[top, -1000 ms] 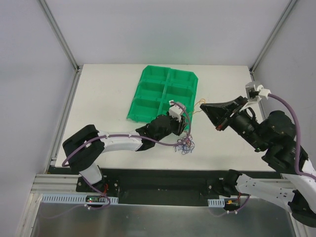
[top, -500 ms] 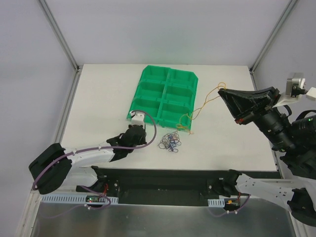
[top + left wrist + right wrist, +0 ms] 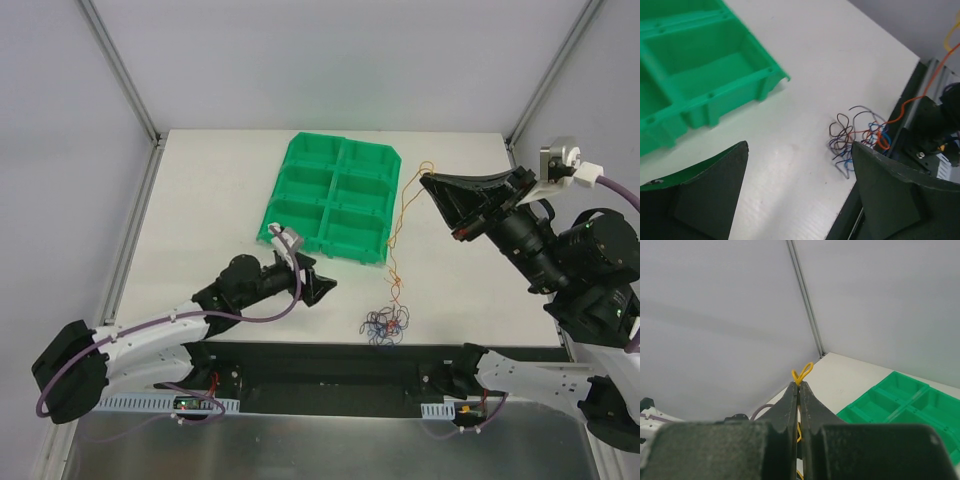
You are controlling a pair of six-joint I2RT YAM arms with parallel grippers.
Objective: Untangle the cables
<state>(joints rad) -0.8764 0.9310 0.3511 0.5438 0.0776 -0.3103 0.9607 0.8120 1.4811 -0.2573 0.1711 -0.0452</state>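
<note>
Half a second back the cables (image 3: 385,325) lay nearer the bin (image 3: 340,195). Now we see the knot close to the near edge of the table (image 3: 220,200), to the right of the left gripper (image 3: 312,283). That gripper pointed at the bin's near corner then; now it faces the knot with its jaws spread wide and nothing between them. The left wrist view agrees: its dark fingers (image 3: 710,200) stand well apart, with bare table between them and the knot just ahead. The right gripper (image 3: 428,182) sits higher than before, beside the bin's far right corner, its jaws pressed together on thin strands. An orange strand (image 3: 393,245) hangs from it down to the knot. From the right wrist we make out only a yellow loop (image 3: 802,374) above the closed fingertips and bits of the wire below them. From above we can make out blue and orange strands in the knot, and in the left wrist view the orange strand runs off the frame's right edge.
</note>
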